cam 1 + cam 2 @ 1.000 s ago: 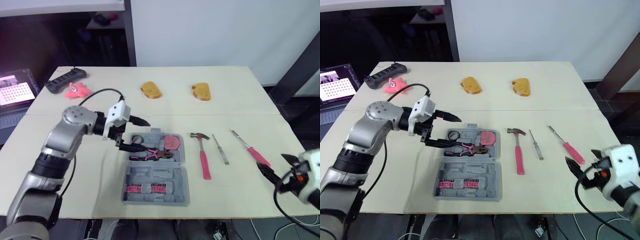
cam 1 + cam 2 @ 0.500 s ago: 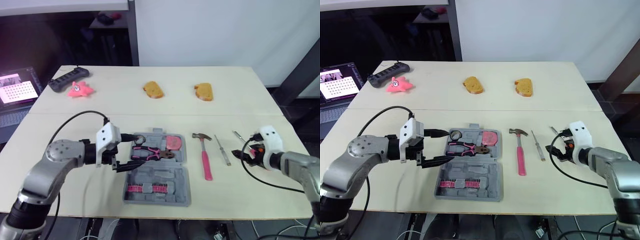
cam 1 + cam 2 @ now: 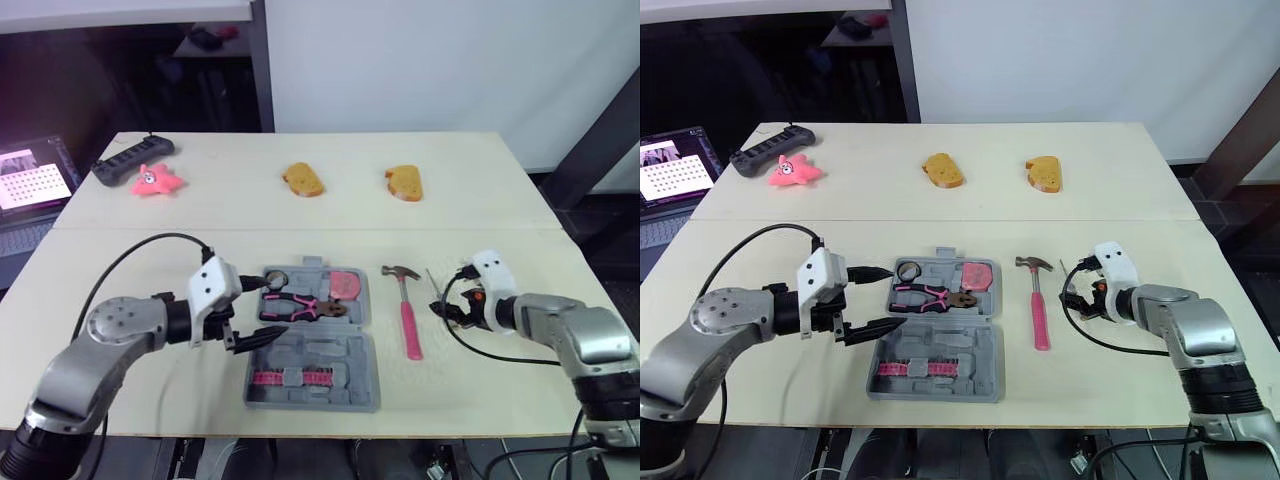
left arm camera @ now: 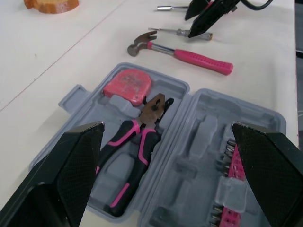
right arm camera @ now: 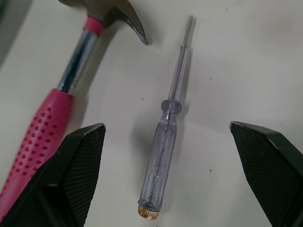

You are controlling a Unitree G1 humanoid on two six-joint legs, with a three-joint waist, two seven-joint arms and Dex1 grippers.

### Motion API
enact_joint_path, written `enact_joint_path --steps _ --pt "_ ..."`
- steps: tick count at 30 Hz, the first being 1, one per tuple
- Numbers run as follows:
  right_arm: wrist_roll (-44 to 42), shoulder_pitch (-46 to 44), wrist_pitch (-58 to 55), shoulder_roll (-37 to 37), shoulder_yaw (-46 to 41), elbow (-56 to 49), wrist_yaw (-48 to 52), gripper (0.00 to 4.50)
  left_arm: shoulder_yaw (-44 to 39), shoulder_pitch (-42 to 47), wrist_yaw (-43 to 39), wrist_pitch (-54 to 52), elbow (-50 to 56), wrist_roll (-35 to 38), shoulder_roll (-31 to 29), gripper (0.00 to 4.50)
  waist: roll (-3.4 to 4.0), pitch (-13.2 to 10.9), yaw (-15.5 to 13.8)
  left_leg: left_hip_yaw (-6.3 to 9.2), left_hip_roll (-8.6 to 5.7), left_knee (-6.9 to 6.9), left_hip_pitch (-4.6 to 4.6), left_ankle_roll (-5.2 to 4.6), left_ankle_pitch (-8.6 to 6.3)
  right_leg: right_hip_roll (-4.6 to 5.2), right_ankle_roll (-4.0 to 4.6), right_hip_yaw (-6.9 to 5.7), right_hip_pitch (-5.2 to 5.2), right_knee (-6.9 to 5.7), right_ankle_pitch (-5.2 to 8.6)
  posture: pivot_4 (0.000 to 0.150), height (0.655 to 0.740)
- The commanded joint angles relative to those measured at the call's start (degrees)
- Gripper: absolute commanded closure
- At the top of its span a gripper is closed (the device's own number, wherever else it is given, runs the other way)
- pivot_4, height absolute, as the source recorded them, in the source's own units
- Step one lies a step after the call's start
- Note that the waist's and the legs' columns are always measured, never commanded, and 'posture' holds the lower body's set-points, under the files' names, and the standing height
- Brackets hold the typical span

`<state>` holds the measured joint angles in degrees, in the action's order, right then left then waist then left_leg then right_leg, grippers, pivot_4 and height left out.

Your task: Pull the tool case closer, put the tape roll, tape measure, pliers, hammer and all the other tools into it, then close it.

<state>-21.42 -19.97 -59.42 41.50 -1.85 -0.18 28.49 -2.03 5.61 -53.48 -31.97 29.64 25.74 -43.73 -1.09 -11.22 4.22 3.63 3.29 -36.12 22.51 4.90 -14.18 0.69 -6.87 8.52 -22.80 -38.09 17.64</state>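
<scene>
Pale wood makes up the table (image 3: 200, 220), with a white wall behind it and a laptop (image 3: 30, 180) off its left edge. Along the far side lie a black power strip (image 3: 130, 160), a pink star-shaped toy (image 3: 155, 181) touching it, and two pieces of bread (image 3: 302, 180) (image 3: 404, 183) set well apart.

Near the front middle of the table the grey tool case (image 3: 310, 350) lies open, both halves flat. In the far half a black tape roll (image 3: 275, 277) sits at the left corner, the pink tape measure (image 3: 345, 284) at the right corner, and the pink-and-black pliers (image 3: 300, 307) lie across the space between and just in front of them. The near half holds a row of pink bits (image 3: 290, 378); its other moulded pockets are bare.

The left pincer (image 3: 266, 308) is at the left side of the case, open wide, one finger over the far half by the tape roll and the other over the hinge line. It grips nothing.

The hammer (image 3: 408, 318), with a pink grip, lies on the table just to the right of the case, head toward the far side. Beside it lies a clear-handled screwdriver (image 5: 163, 156), tip pointing away and roughly parallel to the hammer. The right pincer (image 3: 447, 311) is over this screwdriver, open, its two fingers spread on either side of the handle and apart from it.
</scene>
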Motion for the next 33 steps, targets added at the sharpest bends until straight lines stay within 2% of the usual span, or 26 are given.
enact_joint_path --steps 1,3,4,6,12,13,19,22,28,33 --pt "2.3 -3.0 -0.3 -1.5 1.3 2.3 -1.8 0.05 -2.8 -2.0 0.6 1.5 2.1 -0.1 -1.2 0.0 0.0 0.0 0.0 0.0 0.0 0.01 0.0 0.0 0.0 0.0 0.0 0.0 -0.01 -0.01 0.0 0.15 0.7314" --pt "3.2 -3.6 -0.4 -1.9 1.9 3.5 -1.7 0.05 -2.6 -2.4 1.2 1.6 2.6 0.0 -1.0 0.0 0.0 0.0 -0.1 0.02 0.01 0.03 0.01 0.0 0.0 -0.01 0.0 -0.03 -0.03 -0.02 0.0 0.15 0.7314" --pt "3.5 -4.0 -0.8 -2.3 2.0 4.2 -2.0 0.56 -2.4 -2.5 1.6 1.4 3.3 0.4 -0.6 0.0 -0.01 0.0 -0.2 0.02 0.0 0.02 0.01 0.0 0.0 0.0 0.0 -0.02 -0.03 -0.01 0.0 0.15 0.7314" --pt "3.9 -4.4 -2.0 -2.7 2.7 4.9 -1.8 1.25 -2.0 -2.7 2.5 0.9 4.4 0.8 -0.2 0.0 -0.06 0.0 -0.3 0.02 0.0 -0.02 0.04 0.0 0.0 0.01 0.0 -0.02 0.0 0.01 0.0 0.15 0.7314" --pt "4.2 -3.6 -5.1 -2.8 1.6 4.4 -2.0 4.19 -1.8 -3.9 3.5 0.5 4.8 0.4 -0.7 0.0 -0.07 0.0 -0.1 0.02 0.01 0.03 -0.01 -0.02 -0.01 -0.02 0.0 -0.03 0.0 0.0 0.0 0.15 0.7314" --pt "3.8 -3.3 -6.1 -2.5 0.8 3.6 -2.0 4.44 -1.7 -3.7 3.5 0.5 4.6 0.4 -0.8 0.0 -0.07 0.0 -0.2 0.03 0.01 0.03 -0.01 -0.02 -0.01 -0.02 0.0 -0.03 0.01 0.0 0.0 0.15 0.7314" --pt "1.0 0.9 -15.7 -1.0 -5.4 -4.3 -2.2 4.44 -0.1 -2.0 2.5 1.1 3.1 0.4 -0.6 0.0 -0.08 0.0 -0.5 0.03 -0.01 -0.01 0.03 -0.02 -0.01 0.01 0.0 -0.03 0.02 0.02 0.01 0.15 0.7314" --pt "-1.4 6.6 -23.1 -1.3 -10.2 -12.7 -2.4 4.44 1.1 -1.3 1.1 2.2 1.5 -0.1 -0.6 0.0 -0.08 0.0 -0.5 0.04 -0.01 0.02 0.03 -0.02 -0.01 0.01 -0.01 -0.04 0.01 0.01 0.01 0.15 0.7314" --pt "-1.9 16.2 -32.4 -6.8 -18.9 -24.0 -5.3 4.44 3.0 1.7 -0.5 3.1 -1.5 0.4 0.6 0.0 -0.12 0.0 -0.4 0.05 -0.01 0.0 0.02 -0.06 -0.03 0.0 0.0 -0.05 0.02 0.01 0.02 0.15 0.7314" --pt "-2.0 17.9 -33.1 -12.0 -21.7 -26.9 -8.1 4.44 4.8 4.0 -1.9 3.3 -3.1 -0.1 0.9 0.0 -0.15 0.1 -0.2 0.04 -0.01 0.02 0.0 -0.06 -0.03 -0.01 0.02 -0.05 0.02 0.02 0.03 0.15 0.7314"
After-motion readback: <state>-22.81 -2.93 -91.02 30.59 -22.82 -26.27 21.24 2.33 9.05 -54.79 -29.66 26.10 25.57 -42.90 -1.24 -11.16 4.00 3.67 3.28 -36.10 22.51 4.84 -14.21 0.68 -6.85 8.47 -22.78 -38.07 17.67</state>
